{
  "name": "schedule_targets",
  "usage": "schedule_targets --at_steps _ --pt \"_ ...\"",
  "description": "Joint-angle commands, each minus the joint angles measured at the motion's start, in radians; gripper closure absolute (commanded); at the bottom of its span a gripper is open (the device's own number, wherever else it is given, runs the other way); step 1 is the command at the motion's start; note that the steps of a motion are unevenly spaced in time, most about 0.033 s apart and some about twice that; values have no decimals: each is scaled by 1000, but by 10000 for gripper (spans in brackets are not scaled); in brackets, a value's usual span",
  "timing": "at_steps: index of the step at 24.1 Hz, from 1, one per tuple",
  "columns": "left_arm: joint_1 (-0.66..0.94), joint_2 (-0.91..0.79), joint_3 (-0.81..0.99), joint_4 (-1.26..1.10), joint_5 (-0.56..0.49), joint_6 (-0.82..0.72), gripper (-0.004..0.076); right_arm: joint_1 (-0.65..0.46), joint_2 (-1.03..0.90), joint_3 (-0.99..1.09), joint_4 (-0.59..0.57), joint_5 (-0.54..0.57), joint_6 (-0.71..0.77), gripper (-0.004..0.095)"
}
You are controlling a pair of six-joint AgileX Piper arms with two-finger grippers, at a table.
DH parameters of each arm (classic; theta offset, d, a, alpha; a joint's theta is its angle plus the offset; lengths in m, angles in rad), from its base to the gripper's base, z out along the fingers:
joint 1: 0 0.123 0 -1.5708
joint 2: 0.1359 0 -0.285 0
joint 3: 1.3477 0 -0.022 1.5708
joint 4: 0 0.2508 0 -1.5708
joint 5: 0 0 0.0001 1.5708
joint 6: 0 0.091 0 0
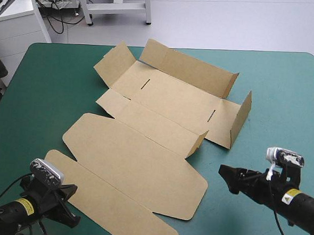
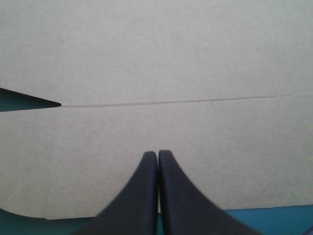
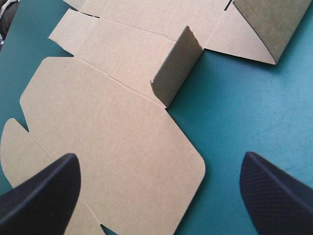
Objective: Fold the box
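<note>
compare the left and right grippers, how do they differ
The left gripper is shut, its black fingers meeting in one arch; the right gripper is open, fingers wide apart. The left is over the box, above its near flap; the right is over the teal-green cover, pointing at the box's rounded corner. Both are at the table's near side, and neither visibly grips the box.

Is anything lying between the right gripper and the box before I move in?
Nothing. In the high view, only bare teal-green cover separates the right gripper from the flat lid edge of the box.
</note>
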Motion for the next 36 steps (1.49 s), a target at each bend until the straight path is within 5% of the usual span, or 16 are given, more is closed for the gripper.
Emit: schedule_targets --at_steps 1,13,21,27,29,36 --pt "-2 6 -26 -9 -50 -2 734 1 110 -81 80 -63 -34 97" --pt "-2 6 -26 -9 -50 -2 734 1 484 -199 311 -82 -142 99" --pt "-2 6 -26 -9 -47 -2 734 1 729 -200 446 -236 -142 99" --pt "-2 6 -26 -9 -47 -2 734 1 826 -201 723 -259 -418 102" --pt "-2 6 -26 -9 -47 -2 734 1 832 -201 746 -255 -437 189" --pt "-2 6 -26 -9 -47 -2 734 1 852 -201 746 -237 -455 774"
